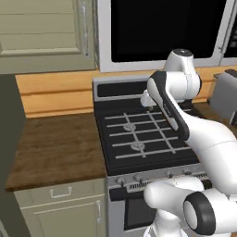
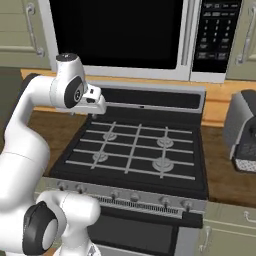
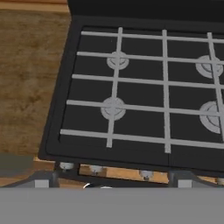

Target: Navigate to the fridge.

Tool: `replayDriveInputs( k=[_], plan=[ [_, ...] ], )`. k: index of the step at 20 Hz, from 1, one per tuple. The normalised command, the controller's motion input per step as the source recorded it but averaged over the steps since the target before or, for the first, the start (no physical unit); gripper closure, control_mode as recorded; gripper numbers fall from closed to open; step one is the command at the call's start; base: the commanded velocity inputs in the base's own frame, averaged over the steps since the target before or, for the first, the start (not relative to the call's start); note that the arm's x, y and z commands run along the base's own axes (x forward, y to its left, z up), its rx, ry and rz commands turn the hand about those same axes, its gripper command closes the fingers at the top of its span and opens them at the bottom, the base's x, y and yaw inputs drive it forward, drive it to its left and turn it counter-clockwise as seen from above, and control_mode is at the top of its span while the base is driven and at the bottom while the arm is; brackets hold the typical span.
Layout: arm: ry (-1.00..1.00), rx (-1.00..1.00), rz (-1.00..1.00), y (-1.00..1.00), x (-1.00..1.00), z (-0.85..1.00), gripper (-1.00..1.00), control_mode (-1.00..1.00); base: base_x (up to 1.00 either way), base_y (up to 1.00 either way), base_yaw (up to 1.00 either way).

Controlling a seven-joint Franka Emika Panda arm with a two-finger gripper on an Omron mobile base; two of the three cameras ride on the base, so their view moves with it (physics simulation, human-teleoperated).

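At the left edge of the left base view, a dark grey slab point(image 1: 10, 152) runs out of frame; whether it belongs to the fridge cannot be told. Right of it lies the wooden counter point(image 1: 58, 148), then the black stove point(image 2: 137, 150), partly hidden by the arm point(image 1: 185, 120). Above hangs the microwave point(image 2: 120, 35); its keypad point(image 2: 216, 32) lettering is too small to read. A grey appliance point(image 2: 242, 132) is cropped at right. The gripper's finger state cannot be told.

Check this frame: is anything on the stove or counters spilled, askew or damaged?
Nothing stands out. The stove grates sit straight over bare burners, the wooden counter shows no spill, and the microwave door above is closed.
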Motion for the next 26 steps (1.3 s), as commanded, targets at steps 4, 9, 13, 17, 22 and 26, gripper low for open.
replayDriveInputs(
  k=[4,9,13,17,22,26],
  plan=[
    [0.00,0.00,0.00,0.00,0.00,0.00,-1.00,1.00,-0.39,1.00,0.00],
    [0.00,0.00,0.00,0.00,0.00,0.00,-1.00,1.00,-0.52,0.97,0.00],
    [0.00,0.00,0.00,0.00,0.00,0.00,-1.00,1.00,-0.51,0.81,0.00],
    [0.00,0.00,0.00,0.00,0.00,0.00,-1.00,1.00,-0.33,0.72,0.00],
    [0.00,0.00,0.00,0.00,0.00,0.00,-1.00,1.00,-0.19,0.69,0.00],
    [0.00,0.00,0.00,0.00,0.00,0.00,-1.00,1.00,-0.41,0.61,0.00]
  ],
)
